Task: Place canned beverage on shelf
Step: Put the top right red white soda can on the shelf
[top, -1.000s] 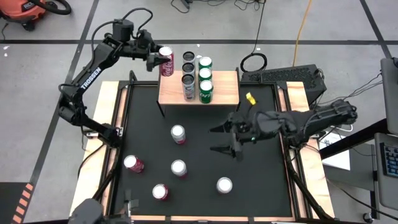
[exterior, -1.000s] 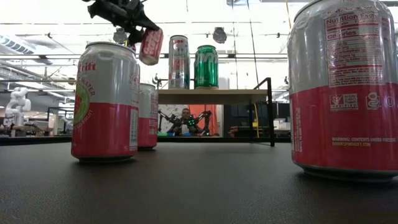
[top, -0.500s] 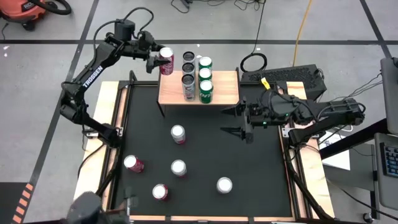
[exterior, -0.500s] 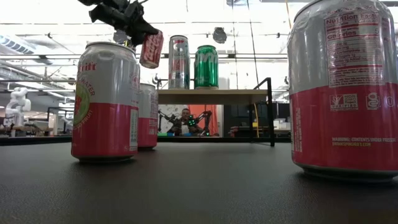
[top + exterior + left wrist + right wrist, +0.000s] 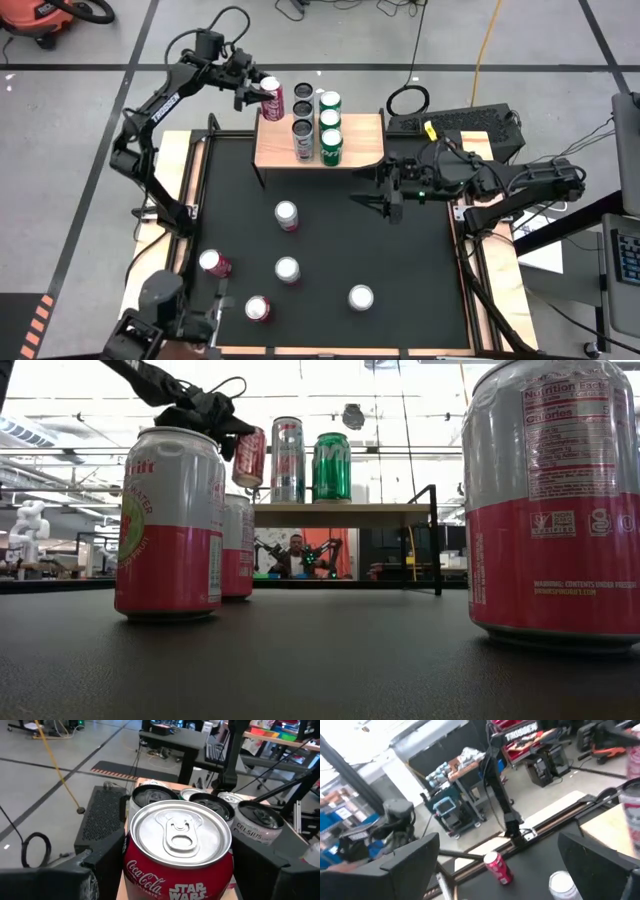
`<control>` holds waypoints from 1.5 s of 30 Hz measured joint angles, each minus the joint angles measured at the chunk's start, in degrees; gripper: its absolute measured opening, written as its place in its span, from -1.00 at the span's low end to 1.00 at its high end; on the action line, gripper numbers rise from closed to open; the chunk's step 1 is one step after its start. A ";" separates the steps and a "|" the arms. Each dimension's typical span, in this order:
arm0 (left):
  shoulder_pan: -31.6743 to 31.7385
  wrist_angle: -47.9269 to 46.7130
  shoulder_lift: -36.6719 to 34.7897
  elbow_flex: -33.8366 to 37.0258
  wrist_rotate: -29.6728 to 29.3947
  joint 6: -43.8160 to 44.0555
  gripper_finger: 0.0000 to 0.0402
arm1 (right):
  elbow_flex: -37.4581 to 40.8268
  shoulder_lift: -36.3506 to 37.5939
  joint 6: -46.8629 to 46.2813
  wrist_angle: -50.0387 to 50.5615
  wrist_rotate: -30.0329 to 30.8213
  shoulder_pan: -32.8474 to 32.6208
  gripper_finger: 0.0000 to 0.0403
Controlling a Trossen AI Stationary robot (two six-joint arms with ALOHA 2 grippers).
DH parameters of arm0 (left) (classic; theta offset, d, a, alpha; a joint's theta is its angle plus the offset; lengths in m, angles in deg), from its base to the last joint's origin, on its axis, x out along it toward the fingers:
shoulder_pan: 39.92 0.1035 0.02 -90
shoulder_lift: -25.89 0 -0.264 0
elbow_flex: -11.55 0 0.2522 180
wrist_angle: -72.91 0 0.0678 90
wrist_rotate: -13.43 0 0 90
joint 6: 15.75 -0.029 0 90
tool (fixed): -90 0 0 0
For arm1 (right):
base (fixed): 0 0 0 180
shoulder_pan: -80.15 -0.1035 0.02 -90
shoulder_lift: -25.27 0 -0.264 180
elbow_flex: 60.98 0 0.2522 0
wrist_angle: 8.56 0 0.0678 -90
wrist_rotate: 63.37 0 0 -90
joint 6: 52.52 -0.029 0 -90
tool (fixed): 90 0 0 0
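Left claw (image 5: 256, 93) clamped on tilted Coca-Cola can (image 5: 270, 96) at shelf (image 5: 365, 150) corner. Risk: tipping off edge, or knocking dark-topped cans (image 5: 302, 100) just beyond. Right claw (image 5: 376, 194) wide, empty, above worktop (image 5: 420, 270).

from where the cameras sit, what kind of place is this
Likely a robotics lab or workshop: another dark robot arm stands on a distant bench, a black equipment cart sits on the bare grey concrete floor, and an orange shop vacuum waits nearby.

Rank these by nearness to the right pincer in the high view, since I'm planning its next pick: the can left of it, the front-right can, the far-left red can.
From the right pincer:
1. Can left of it, mid-table.
2. Front-right can, near the front edge.
3. Red can, far left.
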 joint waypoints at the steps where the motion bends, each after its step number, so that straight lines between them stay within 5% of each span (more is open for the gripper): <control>1: 0.00 0.02 0.14 0.00 0.08 -0.14 0.46 | 0.00 0.02 0.02 -0.15 0.45 0.00 0.92; 21: 0.11 0.21 4.03 3.45 1.49 -7.56 0.46 | 0.00 -0.02 -0.42 1.39 3.49 0.68 0.92; 45: -3.80 2.20 3.92 4.74 -9.84 -7.67 0.46 | 0.00 -0.02 -0.02 2.31 3.25 3.28 0.92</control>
